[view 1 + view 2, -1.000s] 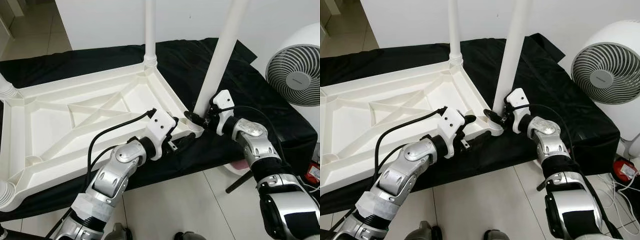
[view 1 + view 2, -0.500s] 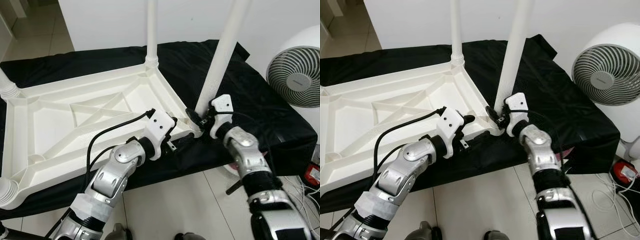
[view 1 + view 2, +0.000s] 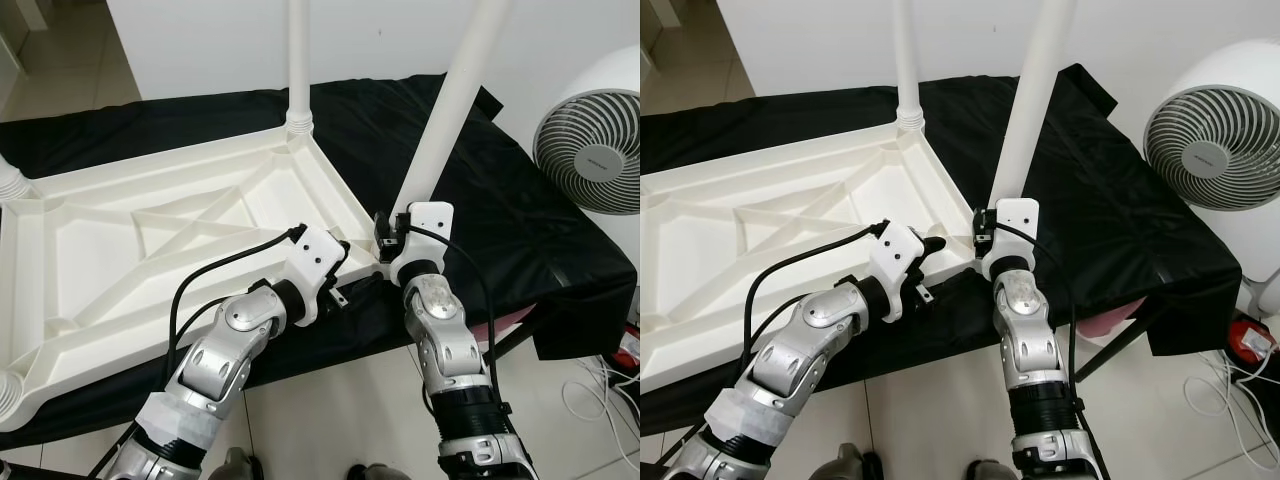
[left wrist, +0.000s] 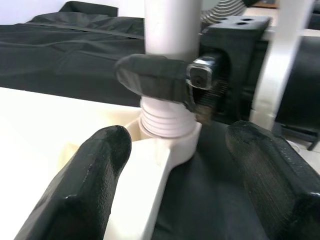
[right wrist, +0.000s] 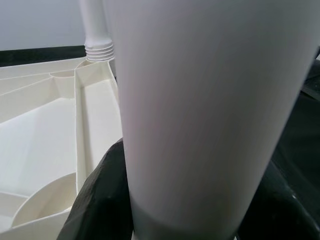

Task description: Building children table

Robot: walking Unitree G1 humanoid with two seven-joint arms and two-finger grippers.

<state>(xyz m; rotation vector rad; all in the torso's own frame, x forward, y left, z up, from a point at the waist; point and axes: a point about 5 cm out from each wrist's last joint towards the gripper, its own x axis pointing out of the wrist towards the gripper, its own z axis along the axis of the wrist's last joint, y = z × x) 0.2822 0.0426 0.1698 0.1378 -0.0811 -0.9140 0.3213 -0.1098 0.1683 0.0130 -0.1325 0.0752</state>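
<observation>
Lying upside down on a black cloth (image 3: 520, 200), the ribbed white plastic tabletop (image 3: 150, 250) already carries legs at its corners. The right gripper (image 3: 385, 232) pinches the smooth tapered near leg (image 3: 445, 110) just above its threaded base, probably mid-tightening. The left gripper (image 4: 175, 165) hovers with fingers spread beside that corner socket (image 4: 167, 142).

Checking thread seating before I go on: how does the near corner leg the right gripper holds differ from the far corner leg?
The near leg leans to the right, while the far leg stands straight. The right gripper clamps the near leg's base; nothing touches the far leg. The near leg's threads show above its socket; how deep the far leg sits is unclear. Both are white tubes on the upturned tabletop.
</observation>
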